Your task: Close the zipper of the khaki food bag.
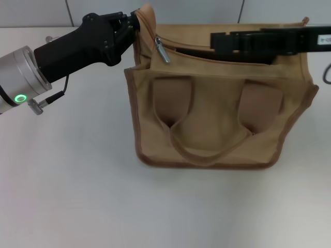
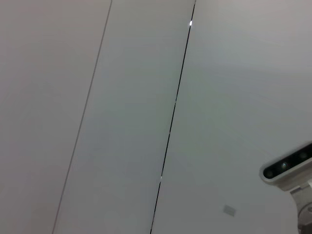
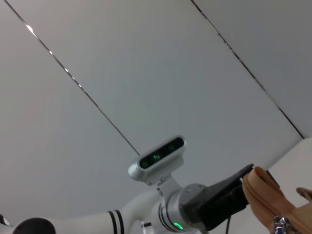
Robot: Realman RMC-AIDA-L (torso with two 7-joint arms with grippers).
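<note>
The khaki food bag (image 1: 217, 124) lies on the white table with its handle loop toward me. Its zipper (image 1: 155, 31) stands open, and a dark gap shows along the top. The silver pull (image 1: 162, 50) hangs at the bag's left end. My left gripper (image 1: 135, 23) is shut on the bag's left top corner tab (image 3: 261, 187), and the right wrist view shows it (image 3: 243, 180) again beside the pull (image 3: 279, 225). My right gripper (image 1: 214, 42) reaches in from the right along the bag's top opening and stops well right of the pull.
The white table (image 1: 77, 196) spreads to the left of the bag and in front of it. A cable end (image 1: 327, 72) lies at the right edge. Grey wall panels (image 2: 146, 97) fill the left wrist view, with the robot's right wrist camera (image 3: 157, 158) visible.
</note>
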